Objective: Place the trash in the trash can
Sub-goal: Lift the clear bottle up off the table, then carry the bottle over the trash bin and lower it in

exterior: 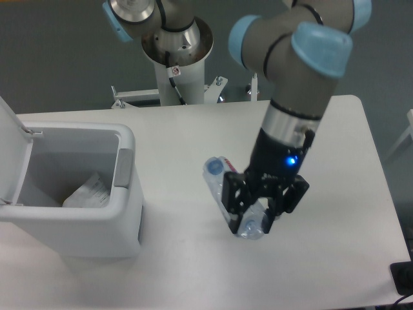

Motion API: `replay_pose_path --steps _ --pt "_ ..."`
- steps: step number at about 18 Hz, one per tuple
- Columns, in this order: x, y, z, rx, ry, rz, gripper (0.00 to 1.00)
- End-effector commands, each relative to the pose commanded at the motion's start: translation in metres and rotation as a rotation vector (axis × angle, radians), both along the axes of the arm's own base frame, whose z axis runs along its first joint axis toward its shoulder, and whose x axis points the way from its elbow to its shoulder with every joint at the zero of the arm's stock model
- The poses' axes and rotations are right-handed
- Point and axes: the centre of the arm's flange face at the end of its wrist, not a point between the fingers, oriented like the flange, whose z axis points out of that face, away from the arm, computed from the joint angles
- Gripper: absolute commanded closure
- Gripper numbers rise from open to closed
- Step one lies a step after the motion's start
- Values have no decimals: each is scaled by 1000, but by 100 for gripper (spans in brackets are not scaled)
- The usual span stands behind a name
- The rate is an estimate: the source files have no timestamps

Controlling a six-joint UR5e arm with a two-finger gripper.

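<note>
The grey robot arm with light blue joint caps reaches down over the white worktop, and its black two-finger end effector is clamped around the lower body of the clear plastic water bottle with a red-purple label. The black fingers press on either side of the bottle, which is tilted: its blue-capped neck points up and away to the left of the end effector, while its rounded base shows just beneath the fingers. Whether the base touches the worktop cannot be told from this view. A small blue light glows on the wrist above the end effector.

Well to the left of the end effector stands the large white boxy plastic trash can with rounded corners, with a grey tab on the rim that faces the end effector. Its hinged white lid stands open on the far left side. Inside the can, against the bottom, lies the wrinkly white wrapper; its edge colour is too faint to make out here.

Behind the end effector, beyond the far edge of the worktop, the arm's round metal base pedestal rises from a white bracket frame against the dark grey floor
</note>
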Motion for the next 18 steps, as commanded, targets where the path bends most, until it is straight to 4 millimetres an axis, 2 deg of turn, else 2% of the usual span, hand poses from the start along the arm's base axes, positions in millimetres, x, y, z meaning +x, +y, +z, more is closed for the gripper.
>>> replay_pose_path --steps 4,8,11,13,18 --pt "28 -5 39 122 -20 -71 55" --pt "40 -8 61 195 -41 -105 55" --pt "48 -6 68 234 -67 -137 55" --pt "65 3 70 239 -62 -172 55" --pt "128 45 59 237 -73 -290 55"
